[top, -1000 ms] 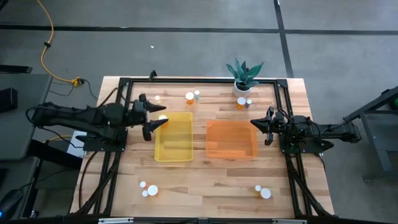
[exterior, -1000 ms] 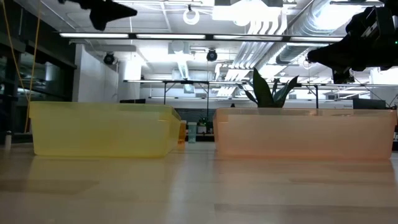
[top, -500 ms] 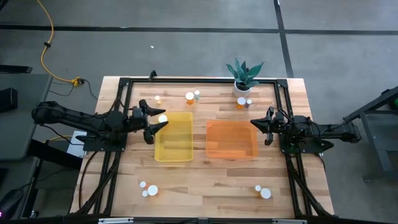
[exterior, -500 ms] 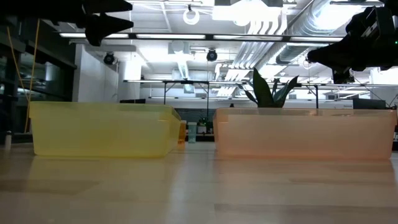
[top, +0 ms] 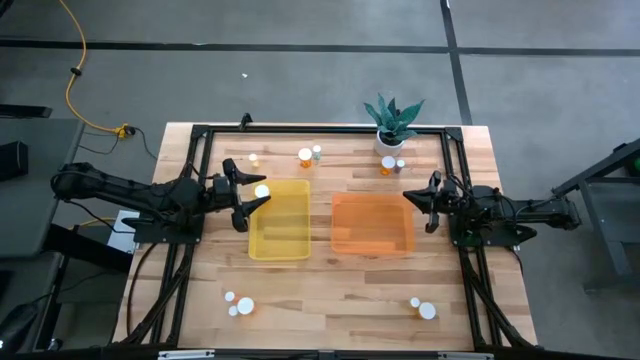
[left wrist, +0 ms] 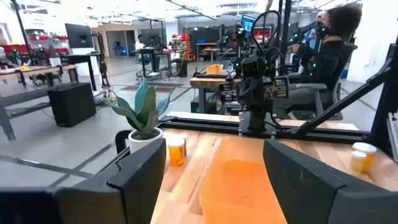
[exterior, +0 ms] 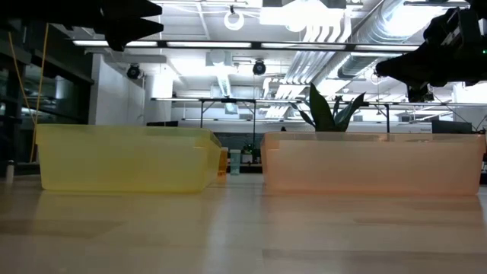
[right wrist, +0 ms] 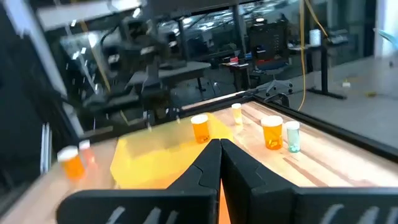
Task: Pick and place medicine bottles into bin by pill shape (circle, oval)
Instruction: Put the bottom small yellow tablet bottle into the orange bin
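No text, label, brand, number or sign can be read in any of the views. The medicine bottles (top: 305, 155) on the counter (top: 330, 290) are too small for any label print to be made out, and the yellow bin (top: 279, 220) and orange bin (top: 372, 225) carry no visible markings. The screens in the room behind are too blurred to read.

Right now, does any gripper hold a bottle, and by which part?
No. The left gripper is open and empty beside the yellow bin; the right gripper is shut on nothing.
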